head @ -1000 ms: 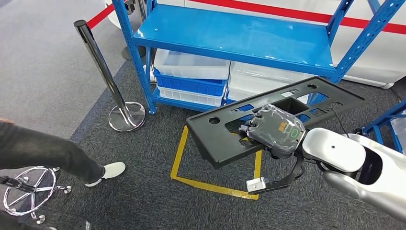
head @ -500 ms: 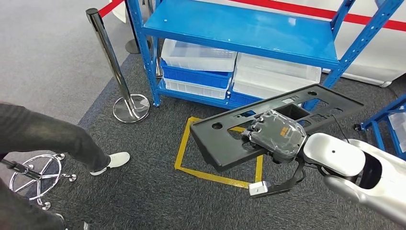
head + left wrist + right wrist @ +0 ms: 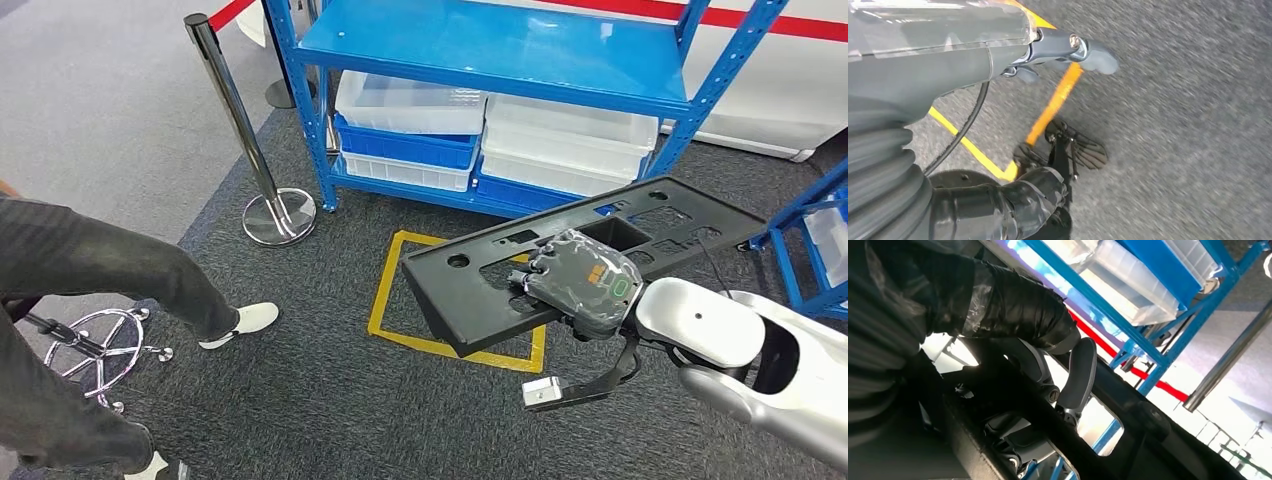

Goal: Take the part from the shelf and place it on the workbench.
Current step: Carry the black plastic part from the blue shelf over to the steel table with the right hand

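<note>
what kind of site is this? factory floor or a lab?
Looks like a staged workshop or demo area rather than a live line: a blue metal shelf with stacked plastic bins, a yellow taped floor square on grey carpet, and a chrome stanchion with red barrier tape.

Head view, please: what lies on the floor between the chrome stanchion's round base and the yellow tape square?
Only bare dark grey carpet lies between the chrome stanchion base and the yellow tape square.

obstacles: shelf ahead, post left | person's leg near-left
</note>
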`<action>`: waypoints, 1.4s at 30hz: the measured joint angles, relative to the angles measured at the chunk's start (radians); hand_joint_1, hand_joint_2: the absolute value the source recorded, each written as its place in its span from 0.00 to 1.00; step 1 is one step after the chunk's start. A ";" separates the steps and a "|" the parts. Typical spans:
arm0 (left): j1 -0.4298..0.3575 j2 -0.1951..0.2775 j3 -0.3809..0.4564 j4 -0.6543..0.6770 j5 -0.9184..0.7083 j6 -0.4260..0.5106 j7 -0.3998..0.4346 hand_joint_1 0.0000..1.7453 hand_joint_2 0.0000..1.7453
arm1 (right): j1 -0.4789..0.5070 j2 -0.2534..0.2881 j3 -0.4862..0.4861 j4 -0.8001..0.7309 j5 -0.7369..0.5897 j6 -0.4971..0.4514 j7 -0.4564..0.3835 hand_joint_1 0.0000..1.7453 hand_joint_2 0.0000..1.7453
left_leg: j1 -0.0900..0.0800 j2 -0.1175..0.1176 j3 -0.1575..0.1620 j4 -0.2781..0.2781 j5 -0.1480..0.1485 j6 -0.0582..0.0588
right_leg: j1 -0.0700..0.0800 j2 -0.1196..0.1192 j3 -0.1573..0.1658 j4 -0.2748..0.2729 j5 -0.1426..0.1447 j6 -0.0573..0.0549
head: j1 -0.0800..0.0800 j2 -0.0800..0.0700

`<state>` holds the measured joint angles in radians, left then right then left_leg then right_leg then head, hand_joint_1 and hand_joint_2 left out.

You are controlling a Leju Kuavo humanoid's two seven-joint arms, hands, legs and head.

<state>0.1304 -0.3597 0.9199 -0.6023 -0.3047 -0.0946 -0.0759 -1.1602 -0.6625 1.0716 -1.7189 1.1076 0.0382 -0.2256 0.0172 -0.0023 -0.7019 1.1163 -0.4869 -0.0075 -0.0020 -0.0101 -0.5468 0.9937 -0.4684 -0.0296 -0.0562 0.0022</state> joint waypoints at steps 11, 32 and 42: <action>-0.004 0.003 0.000 0.000 0.000 0.000 0.000 0.00 1.00 | 0.009 -0.008 0.000 0.000 0.000 -0.002 -0.001 1.00 1.00 | -0.006 -0.004 0.173 -0.062 -0.048 0.012 | -0.001 -0.001 -0.150 0.078 0.083 0.034 | -0.001 0.000; -0.007 0.002 0.009 0.000 -0.017 0.000 0.015 0.00 1.00 | -0.006 0.016 0.001 0.009 0.002 0.011 0.001 1.00 1.00 | 0.001 0.003 -0.067 0.084 -0.028 0.000 | -0.003 -0.002 0.010 -0.018 -0.009 0.005 | 0.000 0.000; -0.016 0.004 0.018 0.000 -0.007 -0.012 0.003 0.00 1.00 | -0.011 0.033 0.008 0.022 0.008 0.016 0.018 1.00 1.00 | -0.004 0.003 0.222 -0.108 -0.066 0.026 | 0.005 -0.004 -0.130 0.042 0.082 0.039 | 0.000 0.000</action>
<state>0.1149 -0.3559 0.9383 -0.6020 -0.3121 -0.1067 -0.0733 -1.1711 -0.6297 1.0798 -1.6968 1.1155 0.0545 -0.2080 0.0130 0.0009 -0.4804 1.0086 -0.5529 0.0181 0.0032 -0.0138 -0.6770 1.0354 -0.3864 0.0097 -0.0560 0.0022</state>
